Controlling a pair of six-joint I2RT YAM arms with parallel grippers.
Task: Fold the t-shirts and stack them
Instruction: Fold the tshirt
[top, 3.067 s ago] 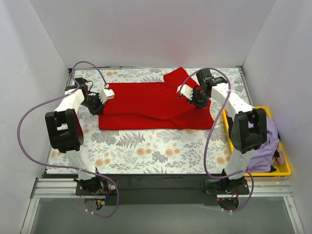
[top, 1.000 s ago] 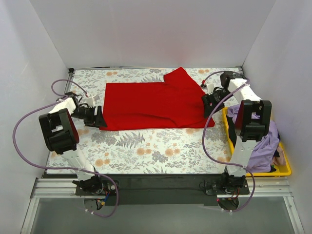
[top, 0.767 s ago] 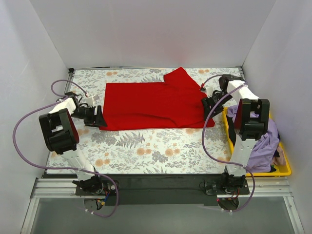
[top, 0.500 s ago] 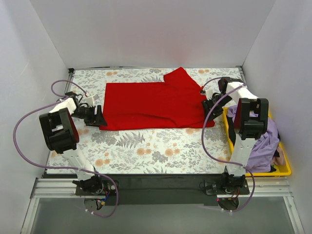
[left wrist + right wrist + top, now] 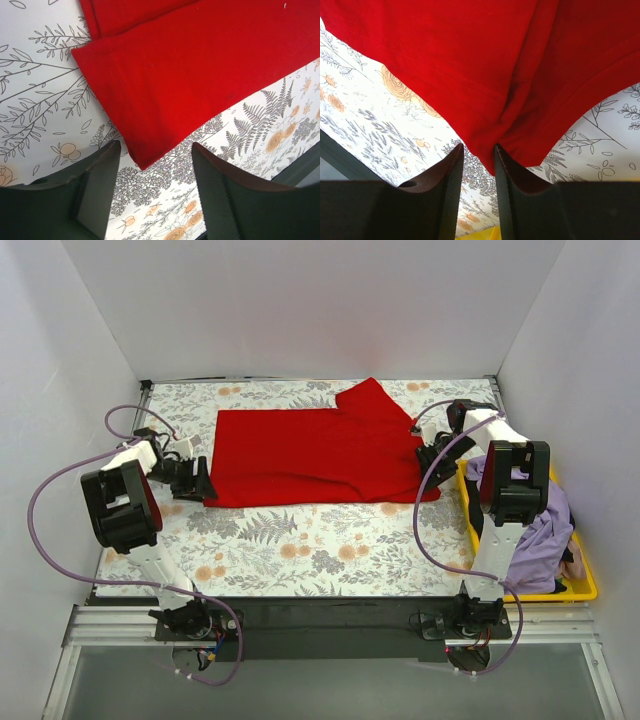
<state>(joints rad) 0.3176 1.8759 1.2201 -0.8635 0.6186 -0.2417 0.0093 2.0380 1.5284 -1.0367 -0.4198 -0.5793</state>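
Grasp stage of a fold: red shirt (image 5: 320, 455) folded over on table (image 5: 300, 540), lilac shirt (image 5: 540, 535) in bin (image 5: 588, 588); left gripper (image 5: 155, 152) jaws apart astride a hem corner; right gripper (image 5: 479, 150) closing on puckered hem; next, likely clamp left, lift both evenly.

Folded-over t-shirt (image 5: 320, 455) on table (image 5: 300, 540), between left gripper (image 5: 200, 480) and right gripper (image 5: 430, 453); second t-shirt (image 5: 540, 540) in bin (image 5: 585, 592), far right.

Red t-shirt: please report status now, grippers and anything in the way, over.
Left gripper open, astride a corner of the red t-shirt. Right gripper narrow at the opposite corner, grip unclear. Nothing on top of it; lilac t-shirt in yellow bin.
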